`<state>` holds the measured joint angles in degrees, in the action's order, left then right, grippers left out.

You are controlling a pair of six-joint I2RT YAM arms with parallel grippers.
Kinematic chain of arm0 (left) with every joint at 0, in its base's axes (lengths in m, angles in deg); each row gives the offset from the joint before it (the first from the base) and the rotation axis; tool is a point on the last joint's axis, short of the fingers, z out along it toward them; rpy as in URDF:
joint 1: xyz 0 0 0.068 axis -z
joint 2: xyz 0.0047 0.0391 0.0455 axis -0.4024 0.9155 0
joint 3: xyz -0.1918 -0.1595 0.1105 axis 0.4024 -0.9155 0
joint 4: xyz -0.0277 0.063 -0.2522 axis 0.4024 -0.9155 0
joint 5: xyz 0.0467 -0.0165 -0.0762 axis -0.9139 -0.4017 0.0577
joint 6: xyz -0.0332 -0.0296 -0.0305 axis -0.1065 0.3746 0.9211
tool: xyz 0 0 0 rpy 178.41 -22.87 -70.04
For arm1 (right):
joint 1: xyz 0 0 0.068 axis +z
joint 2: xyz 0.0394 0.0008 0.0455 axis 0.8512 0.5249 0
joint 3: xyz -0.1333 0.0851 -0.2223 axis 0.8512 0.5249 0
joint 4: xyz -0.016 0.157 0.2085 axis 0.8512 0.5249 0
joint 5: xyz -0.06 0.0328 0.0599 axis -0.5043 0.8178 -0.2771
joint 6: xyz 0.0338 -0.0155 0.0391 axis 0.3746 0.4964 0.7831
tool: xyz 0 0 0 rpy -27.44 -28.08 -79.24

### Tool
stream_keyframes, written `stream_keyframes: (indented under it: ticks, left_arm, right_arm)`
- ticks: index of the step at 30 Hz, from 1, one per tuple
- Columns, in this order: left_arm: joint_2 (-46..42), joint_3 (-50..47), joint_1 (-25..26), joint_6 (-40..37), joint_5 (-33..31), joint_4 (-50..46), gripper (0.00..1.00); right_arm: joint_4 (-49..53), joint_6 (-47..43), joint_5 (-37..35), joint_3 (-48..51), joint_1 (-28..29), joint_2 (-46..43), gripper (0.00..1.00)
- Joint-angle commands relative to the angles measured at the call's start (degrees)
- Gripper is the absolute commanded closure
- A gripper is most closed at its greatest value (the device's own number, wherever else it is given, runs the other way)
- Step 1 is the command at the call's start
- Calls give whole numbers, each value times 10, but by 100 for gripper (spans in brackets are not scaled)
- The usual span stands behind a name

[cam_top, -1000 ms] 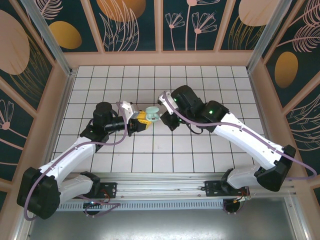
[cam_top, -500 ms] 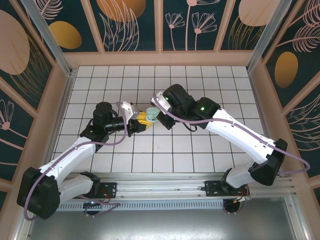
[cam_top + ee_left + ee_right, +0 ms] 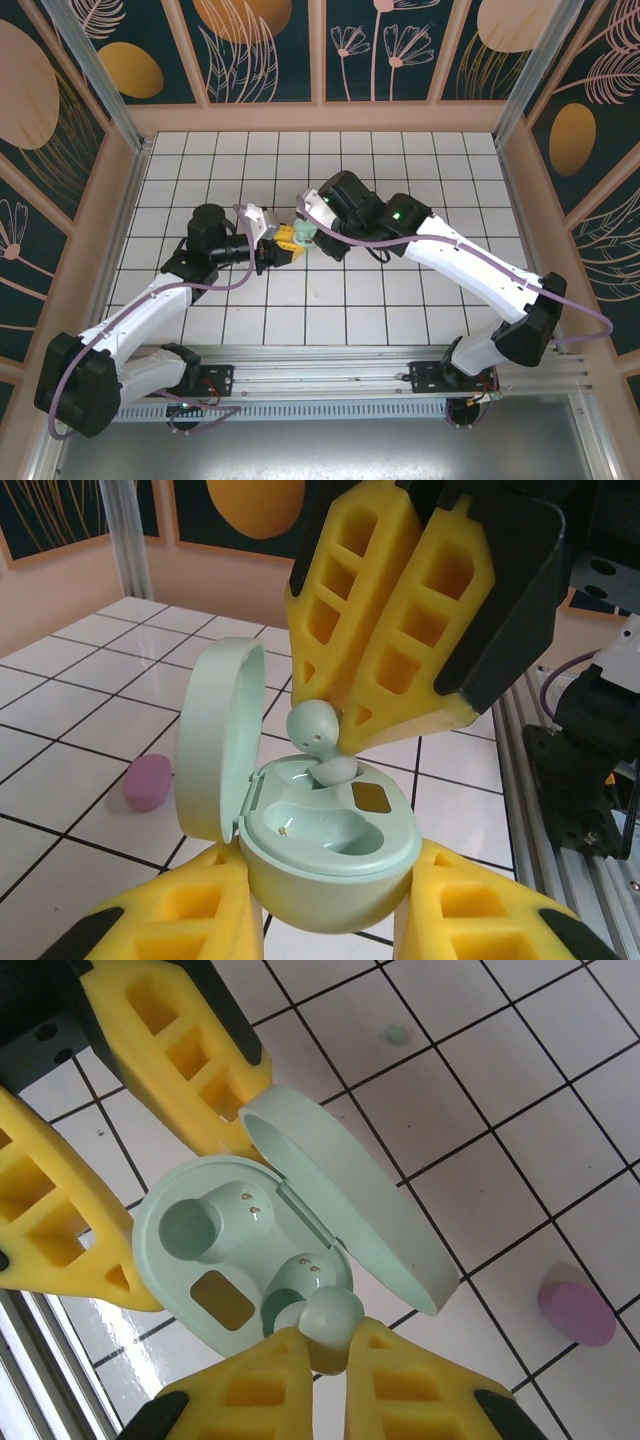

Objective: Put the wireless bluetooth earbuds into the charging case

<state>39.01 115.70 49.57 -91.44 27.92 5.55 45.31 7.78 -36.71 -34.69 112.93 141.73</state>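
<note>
White tiled floor (image 3: pixel 200 170); dark floral wall panels (image 3: pixel 270 50)

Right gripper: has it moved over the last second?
Yes. Seen from above, the right gripper, pinching a mint earbud, has shifted slightly left at the mint case.

Mint earbud (image 3: pixel 325 1312) at the mouth of its open charging case (image 3: pixel 330 845)

We see the pale, rounded mint earbud pinched in the right gripper (image 3: pixel 322 1348), its lower end reaching into one well of the case. The other well is bare. The left gripper (image 3: pixel 330 905) holds the case level, with its lid (image 3: pixel 215 740) swung up on edge. A second tiny mint earbud (image 3: pixel 397 1033) lies on the tiles, well apart.
</note>
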Motion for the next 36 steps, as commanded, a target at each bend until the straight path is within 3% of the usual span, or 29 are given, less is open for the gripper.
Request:
stream_keyframes:
  ticks: [1,10,19,29,36]
  left_arm:
    - [3,21,2,-2,21,16,94]
    - [2,23,2,-3,21,15,94]
    - [6,24,2,-6,20,14,94]
    - [-1,17,2,-7,14,12,93]
    - [-6,12,2,2,6,17,93]
  right_arm:
    - [27,-22,-5,-23,9,13,89]
    - [41,-36,-2,-37,19,31,86]
    - [51,-33,2,-54,20,30,66]
    - [41,-15,2,-68,15,20,65]
    - [16,24,91,-93,-31,-18,64]
